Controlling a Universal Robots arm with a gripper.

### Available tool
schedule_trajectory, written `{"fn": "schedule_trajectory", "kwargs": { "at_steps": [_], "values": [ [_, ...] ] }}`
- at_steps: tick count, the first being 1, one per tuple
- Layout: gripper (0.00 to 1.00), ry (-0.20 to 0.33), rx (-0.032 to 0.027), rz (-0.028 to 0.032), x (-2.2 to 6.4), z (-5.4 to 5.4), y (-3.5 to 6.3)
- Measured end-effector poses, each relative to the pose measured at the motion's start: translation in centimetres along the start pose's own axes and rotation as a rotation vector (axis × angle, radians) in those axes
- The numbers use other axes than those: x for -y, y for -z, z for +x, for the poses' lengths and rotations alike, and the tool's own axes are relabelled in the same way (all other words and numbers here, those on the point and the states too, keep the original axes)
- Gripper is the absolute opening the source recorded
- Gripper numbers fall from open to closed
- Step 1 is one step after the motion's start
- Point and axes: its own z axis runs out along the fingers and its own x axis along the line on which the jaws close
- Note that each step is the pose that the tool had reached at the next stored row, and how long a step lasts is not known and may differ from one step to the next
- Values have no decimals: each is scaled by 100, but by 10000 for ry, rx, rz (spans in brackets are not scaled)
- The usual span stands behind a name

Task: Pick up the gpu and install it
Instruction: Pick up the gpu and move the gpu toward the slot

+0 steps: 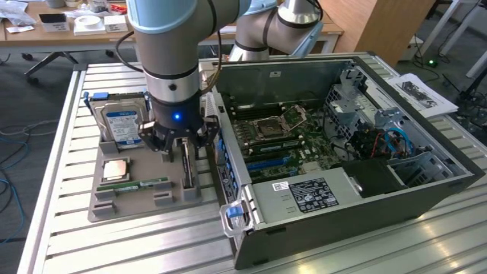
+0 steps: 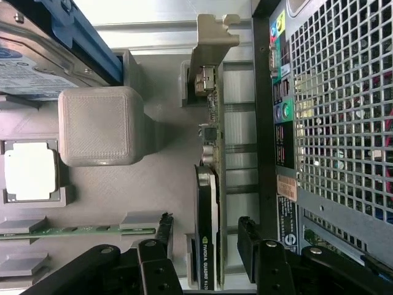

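hovering at the pick-up step, nothing gripped yet: gripper (image 2: 206,228) spread wide, fingers (image 2: 163,236) straddling the gpu (image 2: 207,203) with a clear gap on each side, touching neither face. stands on its long edge in a slot of the grey tray (image 2: 153,178), pale bracket (image 2: 212,43) at the end away from the fingers, just beside the rear panel of the computer case (image 1: 266,240). shares the tray with a hard drive (image 1: 122,123), a processor (image 1: 115,169) and a memory stick (image 1: 141,185), all apart from the fingers. looks uninstalled as yet: motherboard (image 1: 281,134) lying exposed inside the open case, blue expansion slots (image 1: 263,162) apparently free.

judging from this, calls for squaring the fingers to the card's two flat faces and sitting low enough to catch board rather than air; hard to tell from either view how far down past the top edge. calls too for care on the case side, with little room between the nearer finger and the rear panel. probably wants a gentle, even squeeze: thin board, dark shroud on one face, easy to tilt or rack in its slot if caught off-centre.
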Motion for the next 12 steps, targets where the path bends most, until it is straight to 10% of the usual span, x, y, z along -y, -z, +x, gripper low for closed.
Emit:
{"fn": "schedule_trajectory", "kwargs": {
  "at_steps": [12],
  "values": [
    [55,-3,0,1,-82,13,-87]
  ]
}}
